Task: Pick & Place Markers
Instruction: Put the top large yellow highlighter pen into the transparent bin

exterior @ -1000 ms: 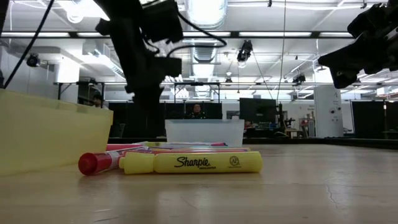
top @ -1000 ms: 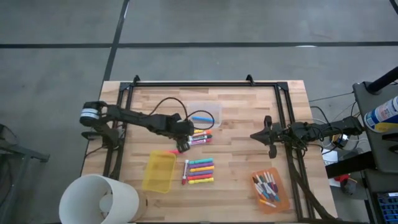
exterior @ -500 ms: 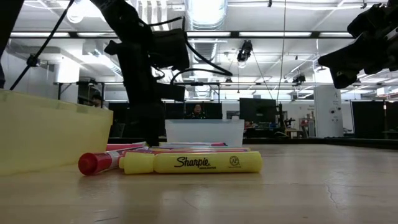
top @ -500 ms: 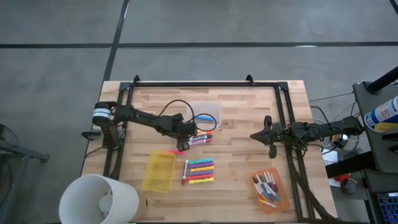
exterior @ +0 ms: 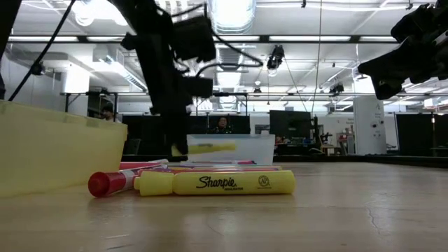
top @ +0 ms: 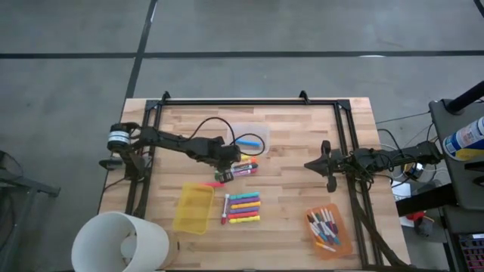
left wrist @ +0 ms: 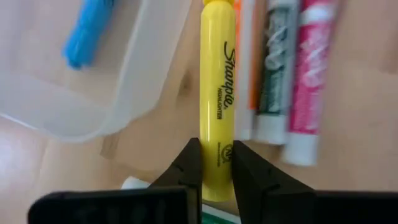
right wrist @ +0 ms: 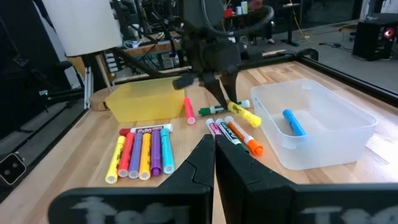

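Observation:
My left gripper hangs over the loose markers just near of the clear bin, shut on a yellow highlighter. The low view shows that highlighter off the table, in front of the clear bin. One blue marker lies in the clear bin. A row of neon markers lies flat mid-table. More markers fill the orange bin. My right gripper waits shut over the table's right part. My left gripper pinches the yellow highlighter's barrel near one end between its two fingers. They come from above and lie across the barrel. The highlighter is lifted clear; its free end sticks out and tips slightly up.
The yellow bin stands near-left of the left gripper, with a pink marker by its far edge. A big white cylinder sits at the near-left corner. A black frame runs along the far and side edges.
My left gripper dropped to the loose markers by the clear bin, then rose a little with the yellow highlighter, which now hangs clear of the table. The other markers have not moved.

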You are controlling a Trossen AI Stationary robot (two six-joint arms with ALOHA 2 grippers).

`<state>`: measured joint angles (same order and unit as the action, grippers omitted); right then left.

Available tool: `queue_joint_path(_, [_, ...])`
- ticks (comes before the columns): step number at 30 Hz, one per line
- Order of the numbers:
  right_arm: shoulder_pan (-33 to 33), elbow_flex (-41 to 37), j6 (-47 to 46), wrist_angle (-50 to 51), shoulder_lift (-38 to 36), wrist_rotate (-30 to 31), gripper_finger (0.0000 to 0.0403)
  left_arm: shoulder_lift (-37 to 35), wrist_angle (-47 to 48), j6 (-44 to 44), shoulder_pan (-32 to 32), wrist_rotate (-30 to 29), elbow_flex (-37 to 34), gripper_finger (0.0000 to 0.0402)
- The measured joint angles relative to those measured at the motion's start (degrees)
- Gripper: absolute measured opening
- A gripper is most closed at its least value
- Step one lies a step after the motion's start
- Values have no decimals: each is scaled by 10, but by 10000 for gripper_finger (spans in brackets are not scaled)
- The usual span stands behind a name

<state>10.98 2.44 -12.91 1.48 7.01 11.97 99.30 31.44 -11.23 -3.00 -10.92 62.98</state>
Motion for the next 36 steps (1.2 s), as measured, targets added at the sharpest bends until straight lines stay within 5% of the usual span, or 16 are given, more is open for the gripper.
queue_joint_path(12, [0,0,0,0,0,0,9,-3,90,28,15,30,124,48])
queue_joint_path(18, [0,0,0,0,0,0,9,-3,96,105,-2,-28,174,48])
queue_joint_path(29, [0,0,0,0,0,0,9,10,89,141,-101,-12,162,49])
queue_joint_path(36, [0,0,0,0,0,0,9,28,78,126,-108,-26,156,119])
